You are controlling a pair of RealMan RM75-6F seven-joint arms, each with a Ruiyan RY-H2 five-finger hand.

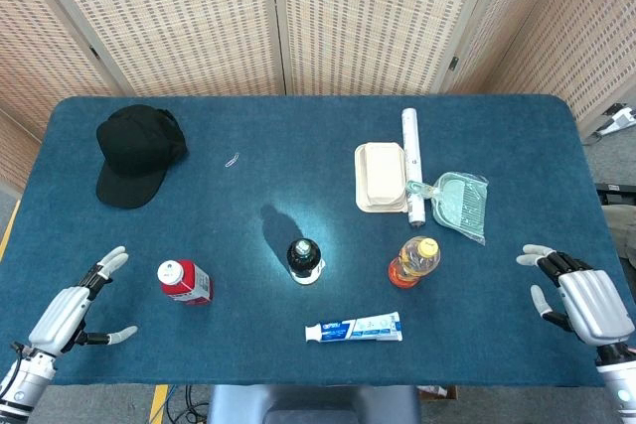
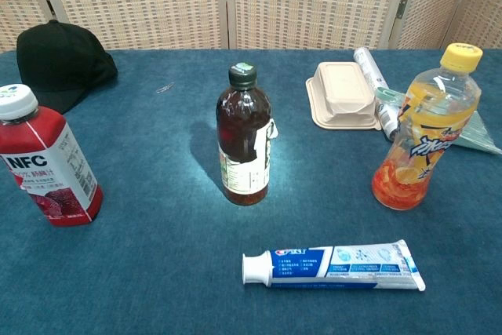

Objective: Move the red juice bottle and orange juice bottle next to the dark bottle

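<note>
On the red juice bottle [image 2: 49, 164] reads "NFC"; left robot hand [image 1: 72, 312] and right robot hand [image 1: 581, 300] both released.

Black cap [image 1: 137, 154], toothpaste tube [image 1: 354, 328], food box [image 1: 382, 176]

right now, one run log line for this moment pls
phase: pre-grasp | left hand: open, beside red juice bottle | right hand: open, off orange juice bottle | dark bottle: upright, centre | both juices unmoved
</note>
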